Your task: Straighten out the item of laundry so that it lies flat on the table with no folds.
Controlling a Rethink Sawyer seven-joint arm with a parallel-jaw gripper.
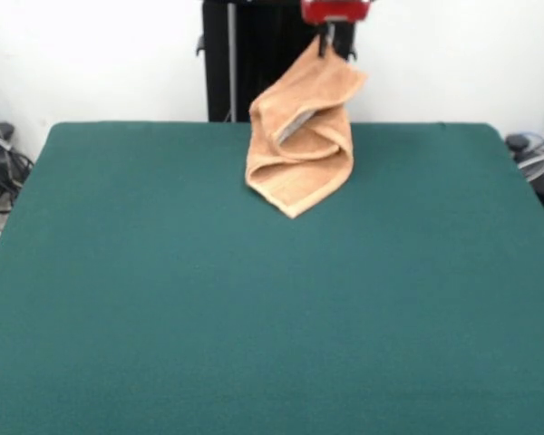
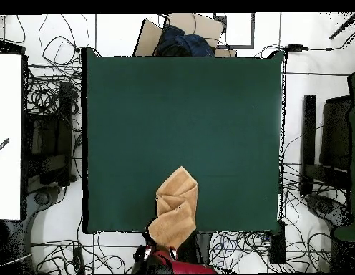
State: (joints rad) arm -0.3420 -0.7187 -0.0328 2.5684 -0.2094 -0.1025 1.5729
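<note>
Towel is hanging crumpled from your gripper, pinched by one corner, tip brushing the table.

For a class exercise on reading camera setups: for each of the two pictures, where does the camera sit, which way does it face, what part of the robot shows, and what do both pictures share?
Front view: sits across the table, facing the robot; shows the black pedestal and the red claw gripping the hanging towel.
Overhead view: sits above, looking straight down, robot's base at the bottom; shows the red arm at the table's bottom edge.
Shared: both show the green table and the hanging towel near the robot's side.
</note>
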